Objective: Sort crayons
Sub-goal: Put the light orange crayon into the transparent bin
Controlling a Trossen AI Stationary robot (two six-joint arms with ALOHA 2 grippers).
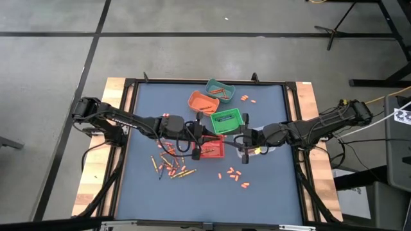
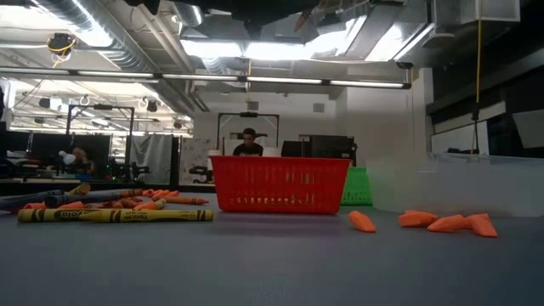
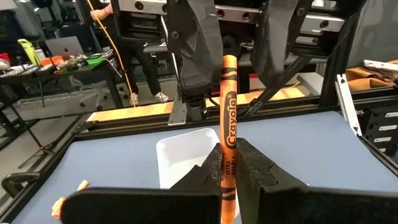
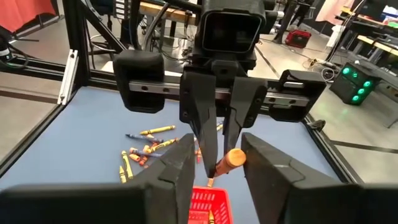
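My left gripper (image 3: 229,152) is shut on an orange Crayola crayon (image 3: 229,99) above the red bin (image 1: 212,149). It also shows in the right wrist view (image 4: 214,127), with the crayon's free end (image 4: 234,158) facing the camera. My right gripper (image 4: 217,148) faces it from the table's right. It is open, one finger on either side of the crayon's free end, and touches nothing. Several loose crayons (image 1: 170,165) lie on the mat to the left of the red bin. Orange stubs (image 1: 235,174) lie to its near right. My left gripper pinches the orange crayon between its two fingers, on the labelled part near its back end (image 3: 229,142). The fingers come level from the table's left and lie along the crayon. The crayon sticks out past the fingertips toward my right gripper, lifted clear above the red bin.
A green bin (image 1: 226,120), an orange bin (image 1: 201,101) and a teal bin (image 1: 220,90) stand behind the red bin. A white bin (image 3: 186,155) stands under my right arm. A few stubs (image 1: 247,99) lie at the far right. A person (image 2: 247,143) sits beyond the table.
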